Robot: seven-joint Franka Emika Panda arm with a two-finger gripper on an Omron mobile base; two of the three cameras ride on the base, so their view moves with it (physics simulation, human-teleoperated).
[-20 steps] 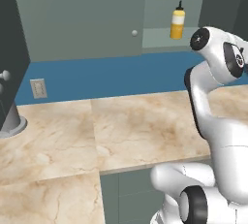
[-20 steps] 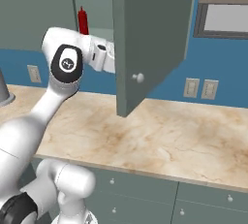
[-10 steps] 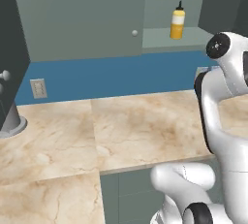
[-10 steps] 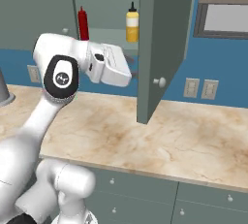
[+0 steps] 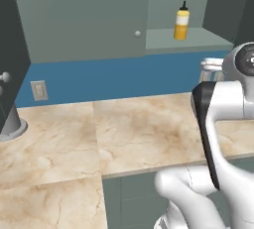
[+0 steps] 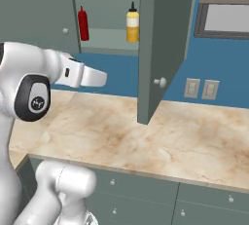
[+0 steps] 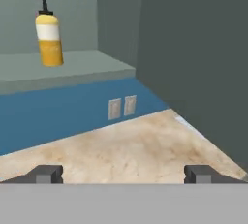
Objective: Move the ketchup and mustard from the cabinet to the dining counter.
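Observation:
The cabinet (image 6: 112, 39) hangs on the wall with its right door (image 6: 163, 39) swung out over the worktop and its left door (image 5: 84, 20) closed. On its shelf the red ketchup (image 6: 83, 24) stands to the left of the yellow mustard (image 6: 132, 23) (image 5: 181, 21) (image 7: 49, 36). My gripper (image 7: 123, 175) is open and empty, its fingertips (image 7: 48, 173) wide apart. It hangs over the worktop, below and in front of the shelf, well short of both bottles. My hand (image 6: 82, 75) points toward the cabinet opening. The dining counter is out of view.
A beige marble worktop (image 6: 160, 141) backed by a blue wall runs under the cabinet, with sockets (image 6: 200, 88) on the right and another socket (image 5: 38, 90) on the left. The open door hangs low over the worktop. A dark grey stand (image 5: 10, 124) sits far left.
The right cabinet door has swung further open, uncovering the mustard in the right base view. My hand has drawn back from the door edge and dropped lower.

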